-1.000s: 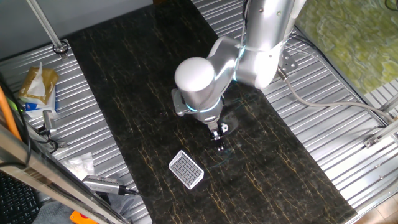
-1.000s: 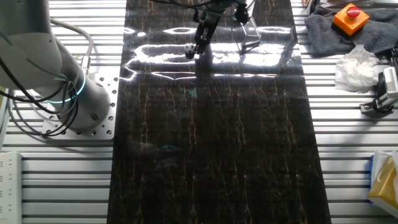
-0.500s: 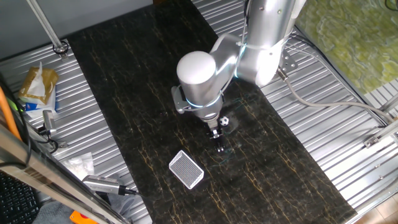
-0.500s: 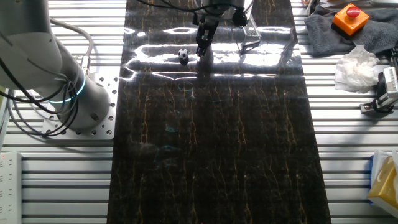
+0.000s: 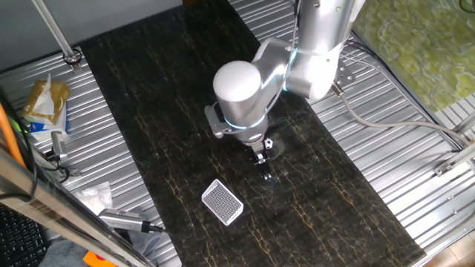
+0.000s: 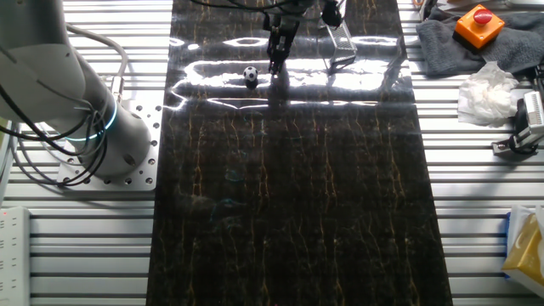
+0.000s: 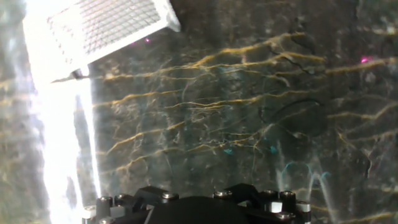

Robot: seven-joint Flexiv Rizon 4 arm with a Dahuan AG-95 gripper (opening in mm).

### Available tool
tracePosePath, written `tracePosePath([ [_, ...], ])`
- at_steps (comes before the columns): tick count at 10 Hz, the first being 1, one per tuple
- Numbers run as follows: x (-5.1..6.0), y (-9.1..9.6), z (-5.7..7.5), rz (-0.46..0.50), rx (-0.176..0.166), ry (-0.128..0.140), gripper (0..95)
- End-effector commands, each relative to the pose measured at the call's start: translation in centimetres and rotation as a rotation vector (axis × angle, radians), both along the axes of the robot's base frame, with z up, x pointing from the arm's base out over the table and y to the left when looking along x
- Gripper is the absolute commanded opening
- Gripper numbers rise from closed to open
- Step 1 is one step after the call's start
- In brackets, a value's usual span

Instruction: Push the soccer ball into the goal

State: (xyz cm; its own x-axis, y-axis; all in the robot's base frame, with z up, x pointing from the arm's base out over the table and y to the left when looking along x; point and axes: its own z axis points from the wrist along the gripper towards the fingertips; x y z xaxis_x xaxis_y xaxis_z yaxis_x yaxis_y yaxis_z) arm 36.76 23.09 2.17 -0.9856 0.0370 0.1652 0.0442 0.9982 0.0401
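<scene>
The soccer ball (image 5: 268,144) is a tiny white ball with black patches on the dark marbled mat; it also shows in the other fixed view (image 6: 251,75). My gripper (image 5: 265,172) points down at the mat with its thin fingers together, empty, tips just beside the ball (image 6: 274,66). The goal (image 5: 222,202) is a small white-framed mesh box lying toward the mat's near-left side, so the gripper stands between it and the ball. The goal shows at the top left of the hand view (image 7: 102,25) and at the mat's far end in the other fixed view (image 6: 338,44). The ball is out of the hand view.
A yellow and white bag (image 5: 44,104) and a metal pole (image 5: 56,33) stand left of the mat. Crumpled white paper (image 6: 484,92) and an orange button (image 6: 476,24) on a grey cloth lie beside the mat. The arm's base (image 6: 81,102) stands on the slatted table.
The ball rolled a short way off from the fingertips, away from the goal's side, then stopped. My gripper rose slightly and turned a little.
</scene>
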Motion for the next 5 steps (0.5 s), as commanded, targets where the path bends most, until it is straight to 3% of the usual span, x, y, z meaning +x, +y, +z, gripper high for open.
tracePosePath([
  [1, 0.2, 0.0, 0.0, 0.122, -0.052, -0.035, 95.0],
  [5, 3.1, -0.3, 0.2, 0.281, -0.062, -0.085, 95.0],
])
